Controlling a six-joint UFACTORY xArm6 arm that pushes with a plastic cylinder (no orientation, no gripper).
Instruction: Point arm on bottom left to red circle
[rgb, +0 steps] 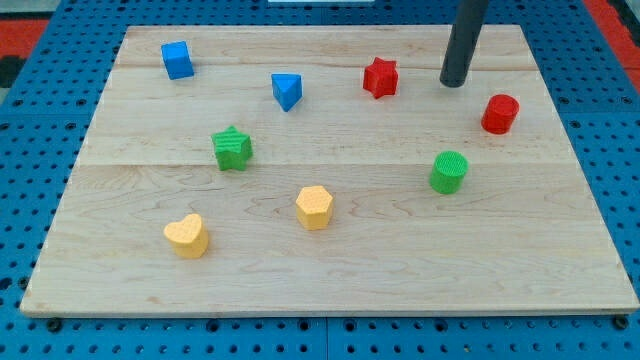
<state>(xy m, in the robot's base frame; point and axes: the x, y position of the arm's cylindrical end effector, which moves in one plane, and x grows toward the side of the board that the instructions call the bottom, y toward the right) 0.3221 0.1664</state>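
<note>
Camera view: two red blocks (380, 77), eight total.

No text, label, brand, number or sign could be read anywhere: the wooden board (330, 270) around my tip (454, 84) was bare of marks, and the coloured blocks near the tip carried no lettering.
</note>
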